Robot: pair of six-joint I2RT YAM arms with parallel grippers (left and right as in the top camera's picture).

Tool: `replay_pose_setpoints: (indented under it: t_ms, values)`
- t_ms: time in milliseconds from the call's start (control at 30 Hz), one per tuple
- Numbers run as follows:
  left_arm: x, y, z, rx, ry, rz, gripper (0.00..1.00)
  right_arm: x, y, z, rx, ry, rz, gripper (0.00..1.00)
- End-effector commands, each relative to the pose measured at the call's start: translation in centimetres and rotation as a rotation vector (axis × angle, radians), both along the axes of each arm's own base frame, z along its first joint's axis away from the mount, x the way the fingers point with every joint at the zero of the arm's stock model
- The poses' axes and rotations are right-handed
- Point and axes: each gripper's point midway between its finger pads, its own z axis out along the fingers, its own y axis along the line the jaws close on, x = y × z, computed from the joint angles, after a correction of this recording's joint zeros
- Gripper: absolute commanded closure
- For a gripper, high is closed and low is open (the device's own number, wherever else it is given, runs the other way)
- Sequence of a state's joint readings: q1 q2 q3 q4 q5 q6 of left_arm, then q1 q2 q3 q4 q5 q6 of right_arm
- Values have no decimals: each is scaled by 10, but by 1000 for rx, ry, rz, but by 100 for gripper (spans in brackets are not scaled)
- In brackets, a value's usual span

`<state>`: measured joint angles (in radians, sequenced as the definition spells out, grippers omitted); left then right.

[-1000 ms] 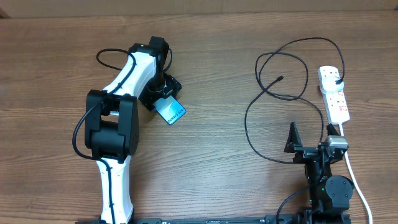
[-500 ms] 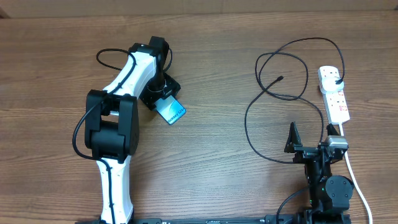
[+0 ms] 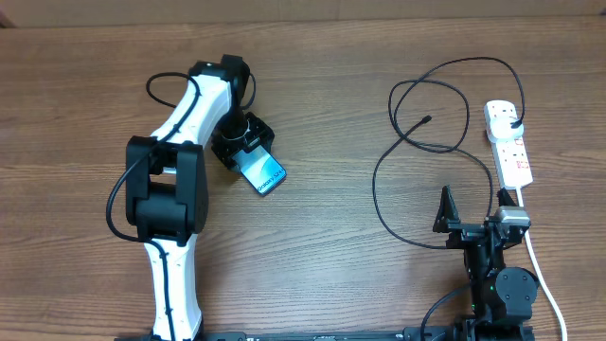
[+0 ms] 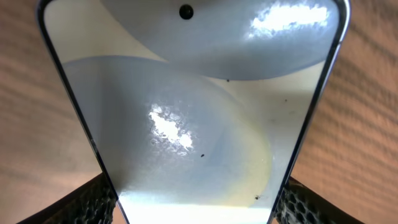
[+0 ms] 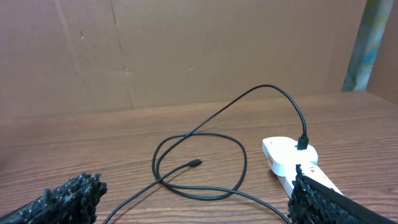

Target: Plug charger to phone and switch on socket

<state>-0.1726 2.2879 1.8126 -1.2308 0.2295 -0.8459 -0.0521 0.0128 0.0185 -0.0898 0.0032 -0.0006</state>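
Note:
My left gripper [image 3: 248, 142] is shut on the phone [image 3: 261, 171], a slim blue-teal smartphone held by its upper end just above the table left of centre. In the left wrist view the phone [image 4: 193, 106] fills the frame between the fingers. The charger [image 3: 417, 142] is a thin black cable looping on the right; its connector tip [image 3: 428, 119] lies free on the wood and its plug [image 3: 512, 121] sits in the socket [image 3: 508, 144], a white power strip. My right gripper [image 3: 469, 223] is open and empty at the front right, near the cable [image 5: 199, 163] and socket [image 5: 292, 158].
The socket's white lead [image 3: 540, 270] runs toward the front edge past my right arm base. A brown cardboard wall [image 5: 186, 50] stands behind the table's far edge.
My left gripper has turned the phone, so it now lies flatter and points more toward the front right. The right arm and the cable have not moved.

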Motion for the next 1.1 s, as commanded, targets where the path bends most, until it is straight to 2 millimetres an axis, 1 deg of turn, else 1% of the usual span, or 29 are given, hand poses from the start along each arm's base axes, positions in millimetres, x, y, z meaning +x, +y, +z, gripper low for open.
replay_pose_setpoints:
  t_ms: [0, 167, 200, 367, 467, 500, 567, 767, 800, 900, 933, 967, 1033, 1067]
  values:
    - [8, -11, 17, -118, -16, -24, 28, 0, 0, -2, -5, -5, 2, 0]
    - [5, -35, 39, -329, -13, -74, 28, 0, 0, -2, -5, -5, 2, 0]
    - [3, -44, 46, -403, -11, -92, 29, 0, 0, -2, -5, -5, 2, 0]
    - [-3, -65, 65, -580, -9, -115, 29, 0, 0, -2, -5, -5, 1, 0]
    - [-2, -80, 81, -707, -25, -125, 29, 0, 0, -2, -6, -5, 1, 0]
    - [-2, -84, 86, -746, -31, -125, 29, 0, -3, -1, -19, -8, -17, 0]
    - [-1, -90, 94, -810, -43, -129, 29, 0, -9, 0, -32, -8, -49, 0]
    - [0, -100, 111, -929, -76, -146, 30, 0, -7, 0, -31, -8, -41, 0]
    - [0, -100, 113, -939, -79, -145, 30, 0, -5, 0, -28, -10, -28, 0]
    - [0, -100, 113, -939, -80, -146, 30, 0, 14, 0, -20, -12, 81, 0]
    - [0, -101, 113, -941, -79, -145, 30, -1, 25, 2, 27, -19, 144, 0]
    - [1, -101, 114, -947, -80, -144, 30, -1, 29, 3, 57, -21, 172, 0]
    - [1, -103, 118, -973, -87, -144, 32, -6, 51, 6, 226, -10, 298, 0]
    - [1, -104, 120, -987, -92, -147, 32, -9, 62, 7, 342, 12, 359, 0]
